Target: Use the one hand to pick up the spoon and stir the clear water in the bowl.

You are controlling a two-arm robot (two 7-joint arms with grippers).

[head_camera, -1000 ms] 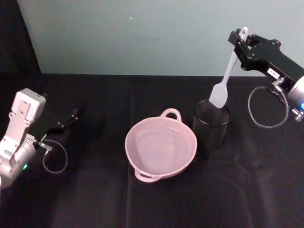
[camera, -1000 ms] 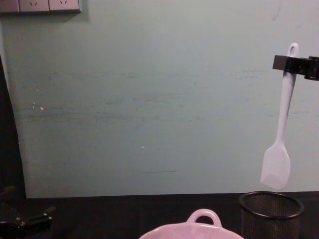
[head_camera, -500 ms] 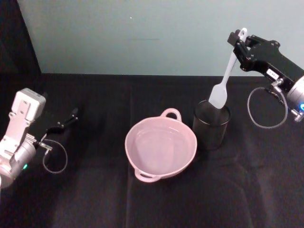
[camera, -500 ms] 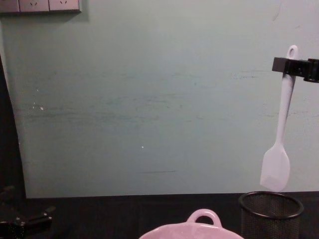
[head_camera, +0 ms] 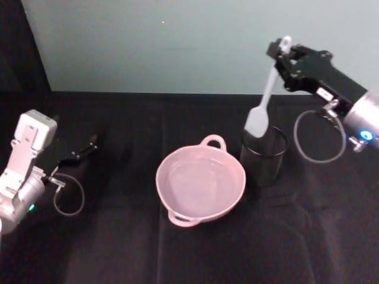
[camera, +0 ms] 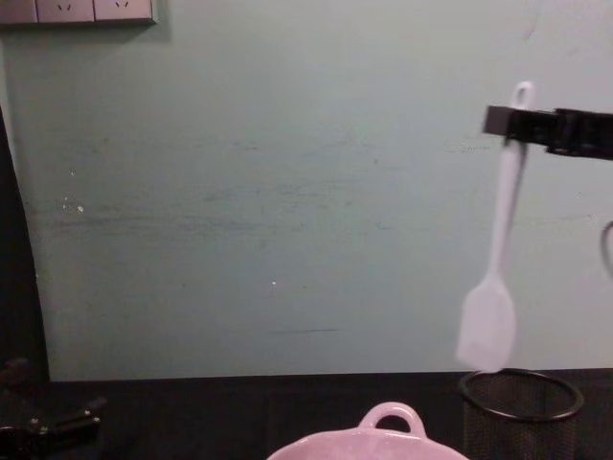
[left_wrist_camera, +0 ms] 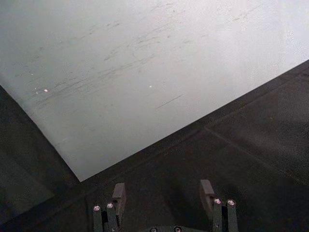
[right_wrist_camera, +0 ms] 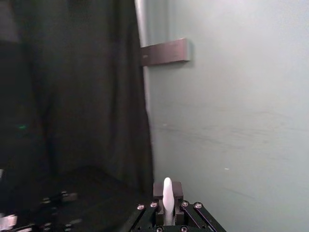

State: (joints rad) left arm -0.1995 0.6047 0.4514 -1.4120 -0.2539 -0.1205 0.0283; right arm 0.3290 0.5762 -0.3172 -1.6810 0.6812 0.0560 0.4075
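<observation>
mesh cup: black mesh cup (head_camera: 263, 155), upright on the bench, just right of the bowl and directly below the spoon's blade.
obstruction: the cup's left rim sits between the blade and the bowl.
cable loop: cable loop (head_camera: 317, 139) hangs under the right wrist, to the right of the cup.
left gripper: left gripper (left_wrist_camera: 162, 193) parked low at the bench's left side, well apart from the bowl; fingers spread apart.
bench: bench (head_camera: 118, 236) covered in black cloth.
room: pale green wall (head_camera: 177, 41) behind the bench; wall sockets (camera: 77, 10) high on its left.
bowl: pink bowl (head_camera: 200, 183) at bench centre; one loop handle faces the wall, the other faces the robot.
right gripper: right gripper (head_camera: 279, 56) raised above the cup; fingers pinching the spoon's handle just below its loop hole.
spoon: white spoon (head_camera: 265, 97) held in the air.
spoon axis: near upright, loop end up, blade down; the lower end leans slightly to the robot's left, toward the bowl.
blade height: lower edge about level with the cup's rim; contact cannot be told.
</observation>
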